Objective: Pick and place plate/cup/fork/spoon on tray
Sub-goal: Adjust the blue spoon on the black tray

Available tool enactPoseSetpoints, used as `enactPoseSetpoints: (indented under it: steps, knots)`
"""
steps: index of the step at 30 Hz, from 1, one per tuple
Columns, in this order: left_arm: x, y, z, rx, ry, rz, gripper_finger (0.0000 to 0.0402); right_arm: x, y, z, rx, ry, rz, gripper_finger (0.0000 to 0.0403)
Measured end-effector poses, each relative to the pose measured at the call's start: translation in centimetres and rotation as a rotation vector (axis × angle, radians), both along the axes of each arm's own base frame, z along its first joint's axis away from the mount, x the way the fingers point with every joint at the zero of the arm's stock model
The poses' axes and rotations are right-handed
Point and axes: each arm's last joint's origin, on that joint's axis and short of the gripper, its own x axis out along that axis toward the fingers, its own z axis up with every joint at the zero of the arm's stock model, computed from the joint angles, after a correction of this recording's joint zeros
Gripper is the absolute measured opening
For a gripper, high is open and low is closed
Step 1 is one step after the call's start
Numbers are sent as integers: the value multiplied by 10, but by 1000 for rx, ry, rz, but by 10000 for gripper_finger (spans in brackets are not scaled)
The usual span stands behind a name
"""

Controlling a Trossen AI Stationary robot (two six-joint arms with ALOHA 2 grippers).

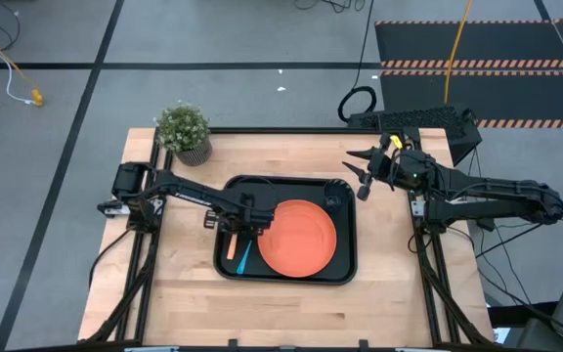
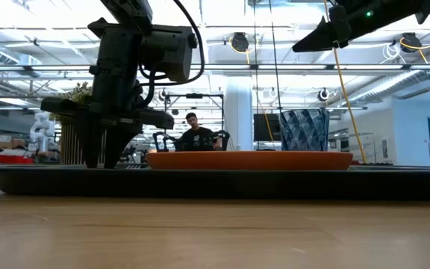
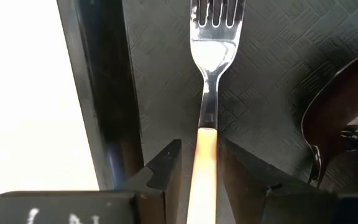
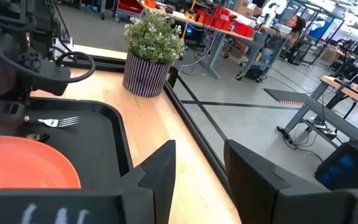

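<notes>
The left gripper (image 3: 207,168), jaws part-open, is around the orange-handled silver fork (image 3: 209,81) on the black rectangular tray (image 3: 272,68); grasping it seems next, while the right gripper (image 4: 199,177) is waiting open.

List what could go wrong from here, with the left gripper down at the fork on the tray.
1. The left gripper fingers straddle the fork handle closely; closing could drag or flip it.
2. The fork lies near the tray rim and beside the spoon; a nudge could knock either.
3. The plate sits close beside that gripper; a sideways move may bump it.
</notes>
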Motion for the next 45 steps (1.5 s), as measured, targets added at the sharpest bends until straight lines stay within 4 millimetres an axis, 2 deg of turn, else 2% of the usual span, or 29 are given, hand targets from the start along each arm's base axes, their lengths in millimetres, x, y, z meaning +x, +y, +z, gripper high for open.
enactPoseSetpoints:
  steps: [5, 10, 13, 16, 26, 38, 45]
  knots:
    - [-1, 5, 6, -2, -12, -15, 113, 0, 0, 0, 6, -3, -1, 130]
    - [5, 7, 34, 14, -119, -41, 113, 0, 0, 0, 8, -4, -3, 130]
    - [11, 2, 53, 46, -202, -66, 113, 0, 0, -1, 11, 4, -3, 130]
    - [17, -7, 61, 43, -247, -112, 113, 0, 0, -1, 11, 6, -4, 130]
    - [27, -39, 33, -37, -190, -216, 113, -1, 0, -1, 12, 8, -4, 130]
    - [38, -45, 3, -43, -155, -261, 113, -1, 0, -1, 12, 8, -4, 130]
    - [39, -44, -5, -44, -126, -271, 113, 0, 0, -1, 11, 3, -4, 130]
